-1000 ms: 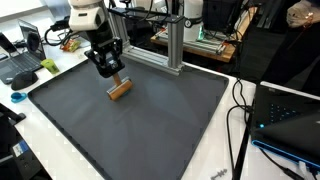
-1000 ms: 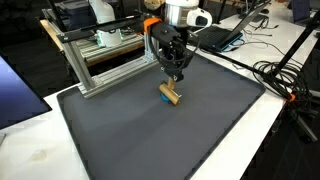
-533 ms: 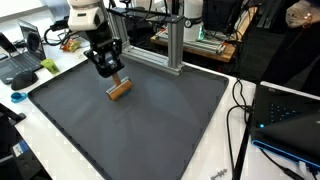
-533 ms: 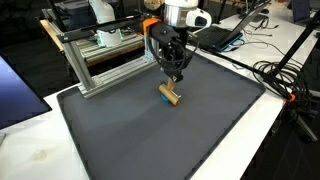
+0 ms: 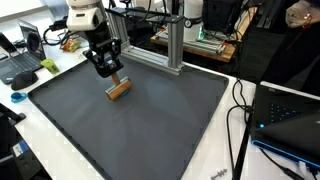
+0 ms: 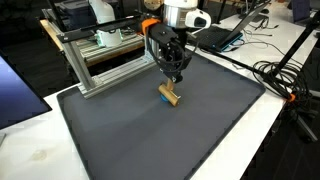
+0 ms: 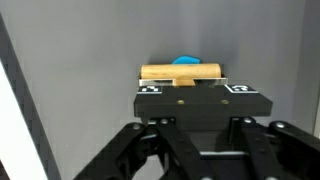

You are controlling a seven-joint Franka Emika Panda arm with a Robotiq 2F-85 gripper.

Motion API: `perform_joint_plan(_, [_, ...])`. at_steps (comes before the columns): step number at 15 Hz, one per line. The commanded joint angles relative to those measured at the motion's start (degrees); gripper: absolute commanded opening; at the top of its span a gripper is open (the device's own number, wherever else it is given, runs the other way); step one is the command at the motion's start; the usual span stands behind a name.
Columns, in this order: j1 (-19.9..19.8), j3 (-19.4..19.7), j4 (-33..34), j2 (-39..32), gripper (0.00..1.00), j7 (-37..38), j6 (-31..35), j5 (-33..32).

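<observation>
A small wooden roller is held in my gripper over the dark mat [image 5: 140, 135] [image 6: 140, 140] towards its far side. A blue piece [image 7: 186, 61] shows just behind the roller [image 7: 180, 73] in the wrist view. My gripper [image 5: 113, 77] [image 6: 175, 82] points straight down, with its fingertips at the roller's handle and shut on it. In the wrist view the black gripper housing [image 7: 195, 105] hides the fingertips, and the roller sits centred just past it.
An aluminium frame [image 5: 175, 45] [image 6: 100, 65] stands at the mat's far edge, close behind the arm. Laptops [image 5: 20, 60] [image 6: 225, 35] and cables [image 5: 240, 110] [image 6: 285, 80] lie on the white table around the mat.
</observation>
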State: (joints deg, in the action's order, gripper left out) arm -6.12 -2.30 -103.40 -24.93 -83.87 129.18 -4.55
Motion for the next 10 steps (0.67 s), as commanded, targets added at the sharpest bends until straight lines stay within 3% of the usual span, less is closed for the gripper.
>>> perform_joint_plan(1, [-0.5,1.0,1.4,-4.9,0.22,0.3,1.6,-1.4])
perform_joint_plan(10, [-0.4,1.6,2.1,-5.7,0.22,0.7,1.6,-2.1])
